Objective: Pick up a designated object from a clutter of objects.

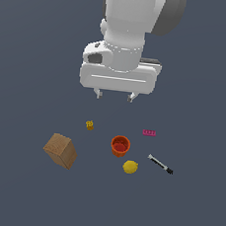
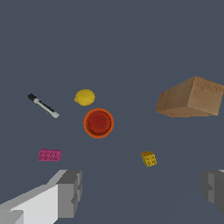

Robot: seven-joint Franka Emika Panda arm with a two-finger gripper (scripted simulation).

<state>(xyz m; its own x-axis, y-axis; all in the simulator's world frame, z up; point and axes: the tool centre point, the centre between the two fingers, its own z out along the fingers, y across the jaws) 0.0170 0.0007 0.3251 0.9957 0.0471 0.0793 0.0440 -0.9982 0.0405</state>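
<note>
The designated object is a tiny yellow-orange block [image 1: 89, 125] [image 2: 149, 159] with a bumpy top, lying on the grey floor. My gripper [image 1: 115, 95] [image 2: 142, 192] hangs high above the floor, open, with nothing between its fingers. In the exterior view the block sits below the gripper and slightly toward that view's left. Around it lies the clutter: a tan box [image 1: 60, 150] [image 2: 191, 98], an orange-red cup [image 1: 120, 145] [image 2: 99, 123], a yellow lemon [image 1: 130, 167] [image 2: 85, 97], a pink brick [image 1: 149, 133] [image 2: 49, 155] and a black-and-white marker [image 1: 160, 164] [image 2: 43, 106].
The cup stands upright, about a cup's width from the block. The tan box rests tilted at the exterior view's left. All items lie apart from each other on the flat dark grey surface.
</note>
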